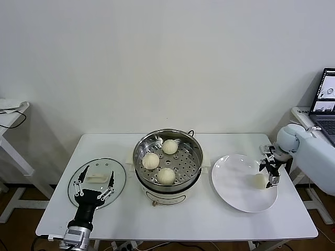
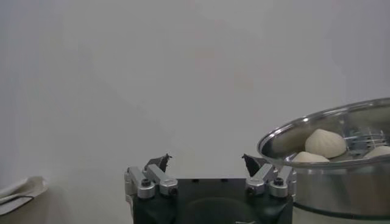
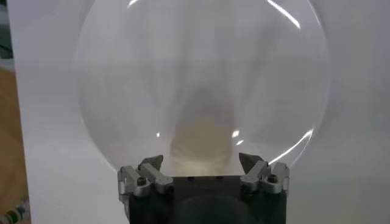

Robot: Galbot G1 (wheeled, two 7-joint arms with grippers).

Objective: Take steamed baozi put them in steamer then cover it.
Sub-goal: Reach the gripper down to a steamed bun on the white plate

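The steamer (image 1: 140, 149) stands at the table's middle with three baozi (image 1: 169, 147) on its perforated tray; it also shows in the left wrist view (image 2: 329, 182) with a baozi (image 2: 325, 143) inside. The fourth baozi (image 1: 259, 181) lies on the white plate (image 1: 235, 183) at the right. My right gripper (image 1: 269, 171) is open, low over the plate's right side, its fingers on either side of that baozi (image 3: 201, 137). The glass cover (image 1: 118, 175) lies flat at the left. My left gripper (image 1: 94, 184) is open and empty high above the cover's near side.
A laptop (image 1: 324, 102) sits on a side stand beyond the table's right edge. Another white table (image 1: 10, 112) stands off to the left. The wall runs close behind the table.
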